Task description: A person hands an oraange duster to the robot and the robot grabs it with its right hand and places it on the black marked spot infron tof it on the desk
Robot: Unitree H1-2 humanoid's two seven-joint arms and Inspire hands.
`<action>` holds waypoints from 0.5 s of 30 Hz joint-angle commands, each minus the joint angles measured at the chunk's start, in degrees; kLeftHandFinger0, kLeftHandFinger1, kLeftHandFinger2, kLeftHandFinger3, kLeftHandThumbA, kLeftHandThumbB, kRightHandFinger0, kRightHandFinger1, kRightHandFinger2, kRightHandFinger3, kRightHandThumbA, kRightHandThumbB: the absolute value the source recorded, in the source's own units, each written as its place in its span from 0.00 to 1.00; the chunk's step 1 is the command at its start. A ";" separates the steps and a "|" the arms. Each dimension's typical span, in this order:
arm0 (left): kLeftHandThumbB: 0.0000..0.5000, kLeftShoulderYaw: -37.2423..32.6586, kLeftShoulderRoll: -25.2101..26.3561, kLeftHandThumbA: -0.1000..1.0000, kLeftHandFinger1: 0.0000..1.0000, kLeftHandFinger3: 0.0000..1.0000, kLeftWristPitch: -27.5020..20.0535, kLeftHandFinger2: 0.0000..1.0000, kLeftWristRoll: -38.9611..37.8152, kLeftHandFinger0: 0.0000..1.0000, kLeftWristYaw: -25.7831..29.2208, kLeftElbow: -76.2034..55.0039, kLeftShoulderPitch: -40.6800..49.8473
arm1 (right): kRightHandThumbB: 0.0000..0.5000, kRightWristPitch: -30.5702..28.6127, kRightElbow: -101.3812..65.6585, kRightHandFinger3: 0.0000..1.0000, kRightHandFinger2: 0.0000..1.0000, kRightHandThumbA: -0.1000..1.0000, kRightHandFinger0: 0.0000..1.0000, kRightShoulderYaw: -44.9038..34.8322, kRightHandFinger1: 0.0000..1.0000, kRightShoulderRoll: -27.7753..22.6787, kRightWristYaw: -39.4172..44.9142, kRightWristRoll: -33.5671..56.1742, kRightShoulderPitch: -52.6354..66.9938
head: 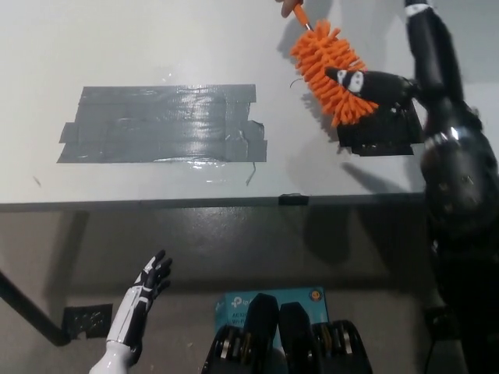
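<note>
1. The orange duster (331,72) hangs tilted above the far right part of the desk (156,47). Its fluffy head points down and toward the robot, and its thin handle runs up to the top edge of the view.
2. A person's hand (287,8) pinches that handle at the very top of the view, so the duster seems not yet to have been given over.
3. The black right hand (373,86) reaches in from the right and is still moving, open, its thumb passing over the duster head and its other fingers (343,76) to the right of it. They have not yet closed around it.
4. The black marked spot (383,134), a square of black tape, lies on the desk just below and beside the duster head, partly covered by the right hand.
5. The step in hand looks like the handover, just before taking hold.
6. The next move calls for a firm closing on the duster, the person's release, then a short lowering onto the black square.
7. The white left hand (136,305) rests low at the lower left, below the desk edge, fingers spread and empty.
8. A large patch of grey tape (164,123) lies well to the left, apart from all this.
</note>
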 commanded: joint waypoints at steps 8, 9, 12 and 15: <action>0.35 -0.79 0.57 1.00 1.00 1.00 -2.06 1.00 0.98 1.00 -0.97 -0.45 -2.33 | 0.73 -1.36 30.38 1.00 1.00 1.00 1.00 1.20 1.00 0.34 -5.49 0.08 -15.56; 0.35 -0.77 0.60 1.00 1.00 1.00 -1.98 1.00 0.83 1.00 -1.05 -0.50 -2.38 | 0.73 -1.84 32.88 1.00 1.00 0.99 1.00 0.97 1.00 0.43 -5.89 0.66 -16.53; 0.34 -0.70 0.71 1.00 1.00 1.00 -2.05 1.00 0.89 1.00 -0.95 -0.34 -2.55 | 0.72 -3.26 40.13 1.00 1.00 0.99 1.00 0.97 1.00 0.60 -7.40 1.57 -19.54; 0.34 -0.72 0.70 1.00 1.00 1.00 -2.17 1.00 1.27 1.00 -0.78 -0.36 -2.49 | 0.74 -3.58 45.94 1.00 1.00 1.00 1.00 1.00 1.00 1.01 -8.43 2.11 -21.89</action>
